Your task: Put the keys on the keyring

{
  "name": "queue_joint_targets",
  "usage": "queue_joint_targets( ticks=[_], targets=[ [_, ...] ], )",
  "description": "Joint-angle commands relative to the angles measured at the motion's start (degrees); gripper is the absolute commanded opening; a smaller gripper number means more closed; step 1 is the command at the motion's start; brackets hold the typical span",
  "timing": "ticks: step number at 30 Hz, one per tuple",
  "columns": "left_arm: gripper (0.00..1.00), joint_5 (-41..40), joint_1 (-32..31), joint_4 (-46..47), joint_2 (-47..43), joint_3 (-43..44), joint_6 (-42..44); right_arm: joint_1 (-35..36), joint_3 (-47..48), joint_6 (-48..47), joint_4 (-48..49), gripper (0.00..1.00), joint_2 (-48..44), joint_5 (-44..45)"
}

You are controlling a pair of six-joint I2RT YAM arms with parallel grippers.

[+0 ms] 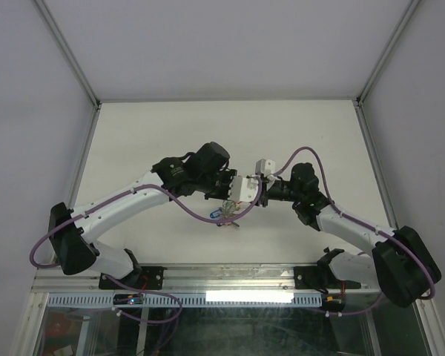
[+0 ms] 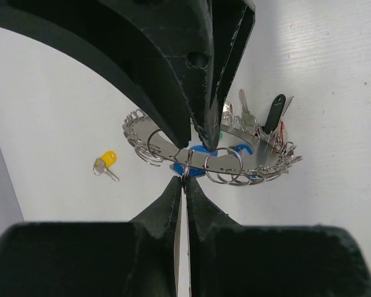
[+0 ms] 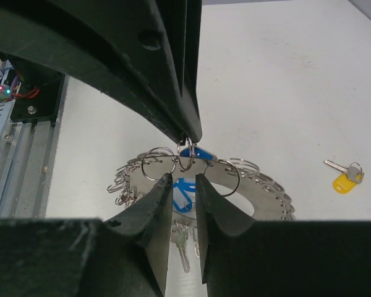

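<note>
The keyring [image 2: 260,162] is a broad flat silver ring fringed with small split rings, keys and tags; it also shows as a small cluster [image 1: 225,213] in the top view. My left gripper [image 2: 186,180] is shut on one small split ring at the keyring's near rim. My right gripper [image 3: 184,180] faces it from the other side, jaws a little apart just short of that rim [image 3: 260,197]. A blue-tagged key [image 3: 183,193] shows through their gap; I cannot tell whether they touch it. A yellow-tagged key [image 2: 105,162] lies loose on the table, also in the right wrist view [image 3: 345,177].
Both arms meet over the middle of the white table [image 1: 148,141]. A metal rail [image 1: 230,276] runs along the near edge. Grey walls stand on three sides. A black tag [image 2: 275,112] and several keys stick up from the keyring's far side.
</note>
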Motion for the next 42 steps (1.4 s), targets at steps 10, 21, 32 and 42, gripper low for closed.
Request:
queue_joint_targets(
  ticks=[10, 21, 32, 42],
  targets=[
    [0.0, -1.8, -1.0, 0.2, 1.9, 3.6, 0.6, 0.8, -0.5, 5.6, 10.8, 0.26, 0.1, 2.7],
    [0.0, -1.7, -1.1, 0.2, 2.2, 4.1, 0.0, 1.1, -0.3, 4.3, 8.7, 0.26, 1.2, 1.7],
    [0.0, -1.6, -1.1, 0.3, 2.4, 4.6, -0.4, 1.5, 0.3, 4.1, 9.0, 0.27, 3.2, 1.1],
    [0.0, -0.7, -1.1, 0.3, 2.5, 4.9, -0.6, 1.8, 0.6, 4.3, 11.0, 0.25, 4.7, 1.8]
  ],
)
